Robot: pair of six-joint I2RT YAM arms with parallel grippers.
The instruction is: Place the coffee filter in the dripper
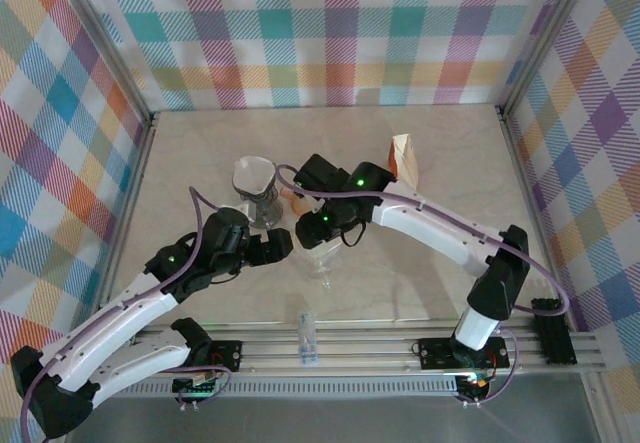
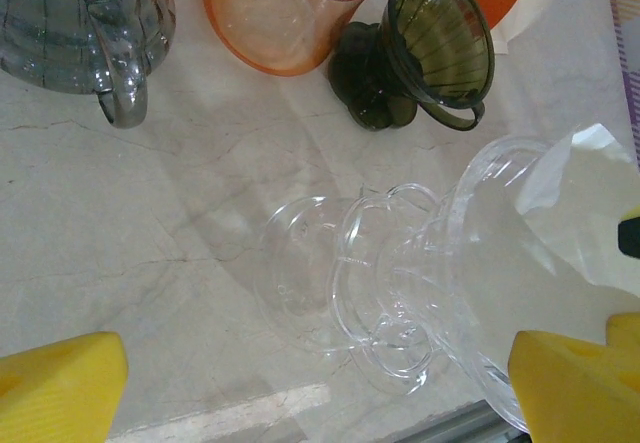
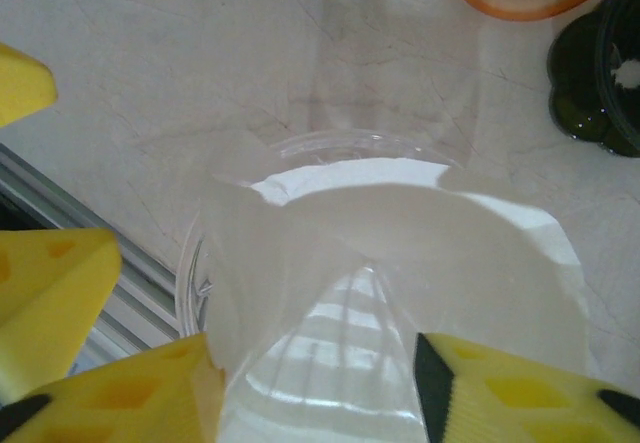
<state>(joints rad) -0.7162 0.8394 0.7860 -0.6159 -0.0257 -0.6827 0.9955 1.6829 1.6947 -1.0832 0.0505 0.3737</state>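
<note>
Filter [image 3: 400, 253] lies inside the clear dripper [image 2: 400, 293], close to the middle of the table's [image 1: 450, 163] near edge, though one flap stands proud of the rim; right gripper [image 3: 312, 363] is released, jaws apart either side of the paper; left gripper [image 2: 315, 363] gapes wide astride the dripper, gripping nothing; paper clinging to a pad could, I judge, lift out on withdrawal; a nudged dripper could tip and shed it.

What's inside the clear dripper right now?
The white paper filter sits inside the clear dripper, opened into a cone. The paper covers the dripper's bottom, so the drain hole cannot be seen.
</note>
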